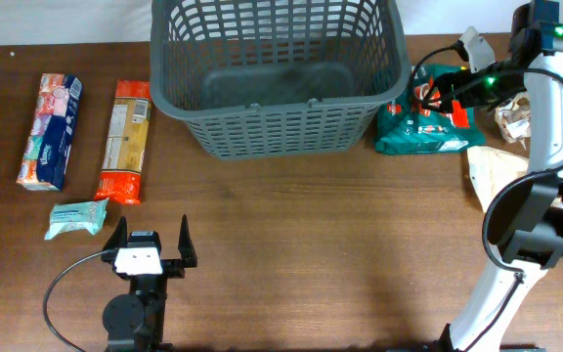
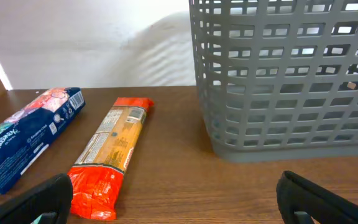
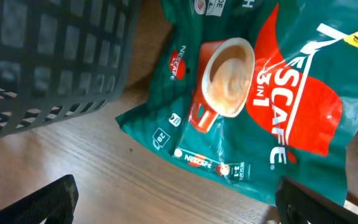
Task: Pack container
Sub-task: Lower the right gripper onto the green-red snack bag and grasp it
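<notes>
The container, a large dark grey lattice basket (image 1: 277, 73), stands at the back centre with nothing visible inside. It also shows in the left wrist view (image 2: 278, 81) and the right wrist view (image 3: 48, 56). My left gripper (image 1: 150, 246) is open and empty near the front left edge, raised well above the table (image 2: 176, 200). My right gripper (image 1: 436, 90) is open and empty (image 3: 179, 202). It hovers over a green Nescafe bag (image 1: 423, 125) that lies just right of the basket (image 3: 266, 93).
A Kleenex pack (image 1: 50, 130) and an orange pasta package (image 1: 125, 140) lie left of the basket, seen also in the left wrist view (image 2: 27, 137) (image 2: 110, 149). A small teal tissue pack (image 1: 76, 219) lies front left. A beige bag (image 1: 497, 171) lies at the right edge.
</notes>
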Action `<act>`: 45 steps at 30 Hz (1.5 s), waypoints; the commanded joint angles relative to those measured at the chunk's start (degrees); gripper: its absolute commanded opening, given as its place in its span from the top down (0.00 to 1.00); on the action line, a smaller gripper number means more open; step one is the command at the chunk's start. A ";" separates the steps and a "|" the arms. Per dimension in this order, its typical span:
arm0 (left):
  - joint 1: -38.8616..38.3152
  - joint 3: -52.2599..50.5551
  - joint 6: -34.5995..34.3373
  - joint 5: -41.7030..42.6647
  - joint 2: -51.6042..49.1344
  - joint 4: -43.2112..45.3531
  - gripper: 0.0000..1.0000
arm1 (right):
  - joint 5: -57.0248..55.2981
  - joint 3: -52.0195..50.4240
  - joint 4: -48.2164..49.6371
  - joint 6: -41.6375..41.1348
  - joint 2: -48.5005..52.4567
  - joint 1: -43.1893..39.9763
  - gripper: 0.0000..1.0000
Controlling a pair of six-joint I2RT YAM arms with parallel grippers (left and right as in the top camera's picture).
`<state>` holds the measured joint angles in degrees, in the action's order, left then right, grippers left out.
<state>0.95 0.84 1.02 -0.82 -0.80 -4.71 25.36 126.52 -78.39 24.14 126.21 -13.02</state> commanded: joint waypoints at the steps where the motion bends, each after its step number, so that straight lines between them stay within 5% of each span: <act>1: 0.35 -0.33 -0.15 0.61 0.50 -0.04 0.01 | 1.40 0.76 1.11 0.92 1.05 -0.11 0.01; 13: 0.35 -0.33 -0.17 0.61 0.50 -0.04 0.01 | 3.37 0.76 10.75 -5.90 2.49 -0.22 0.01; 45: 0.35 -0.33 -0.17 0.61 0.50 -0.04 0.01 | 5.44 0.76 11.37 -7.08 10.95 -0.11 0.01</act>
<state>0.95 0.84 1.02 -0.82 -0.80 -4.69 29.95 126.54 -67.18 16.93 135.83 -13.04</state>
